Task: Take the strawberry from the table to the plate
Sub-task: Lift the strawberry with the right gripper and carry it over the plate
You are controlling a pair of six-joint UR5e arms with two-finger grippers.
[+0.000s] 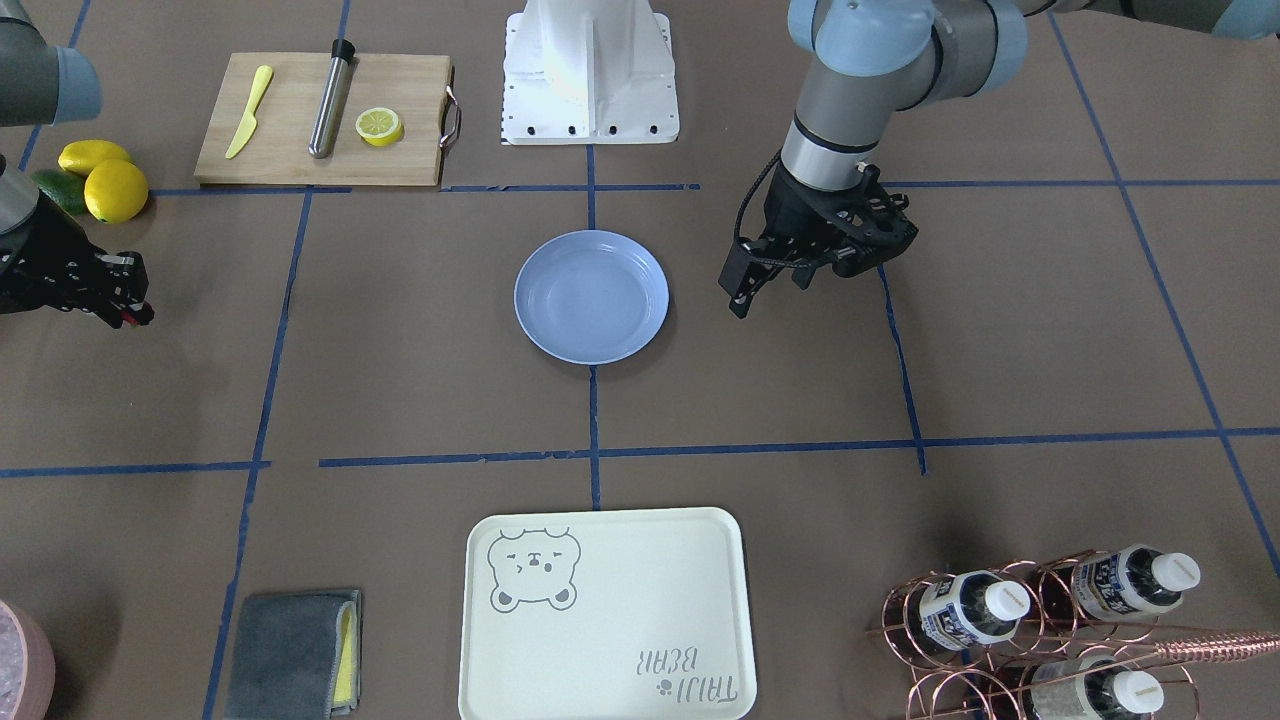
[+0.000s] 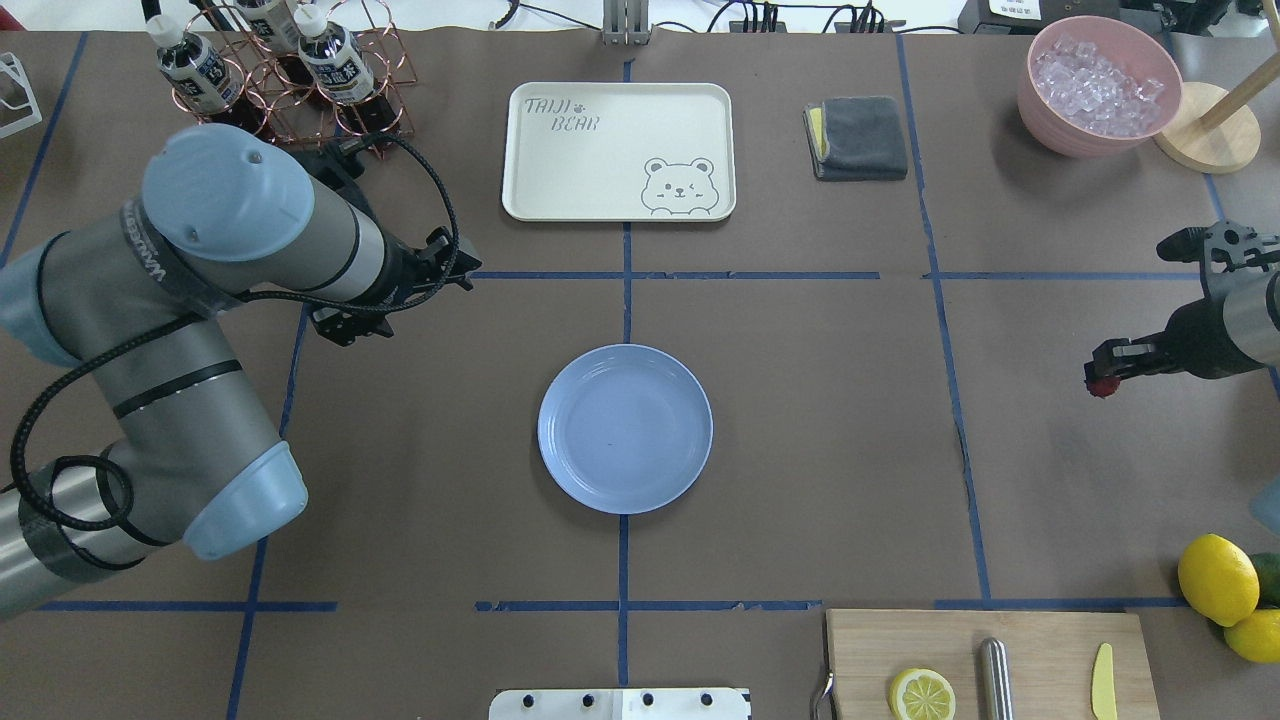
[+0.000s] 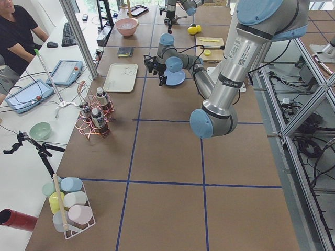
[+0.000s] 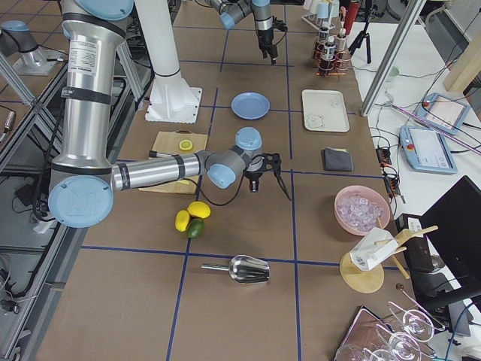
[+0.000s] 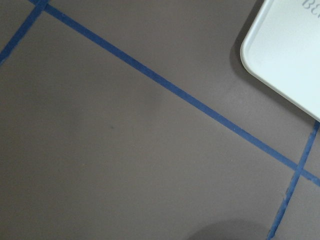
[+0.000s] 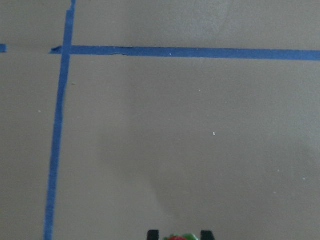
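Brown table (image 2: pixel 800 450), tray (image 2: pixel 600 150) lettered "TAIJI BEAR", right gripper (image 2: pixel 1104 378) clamping strawberry (image 2: pixel 1102 388), left gripper open and empty.

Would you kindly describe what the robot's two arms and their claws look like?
Both arms are silver-grey tubes joined by rounded light-blue caps with black rings. The left arm bears small printed lettering, and a black cable loops along it to the left claw. The right arm carries a white label, with a thin black cable by the right claw. Both claws are black, angular and two-fingered.
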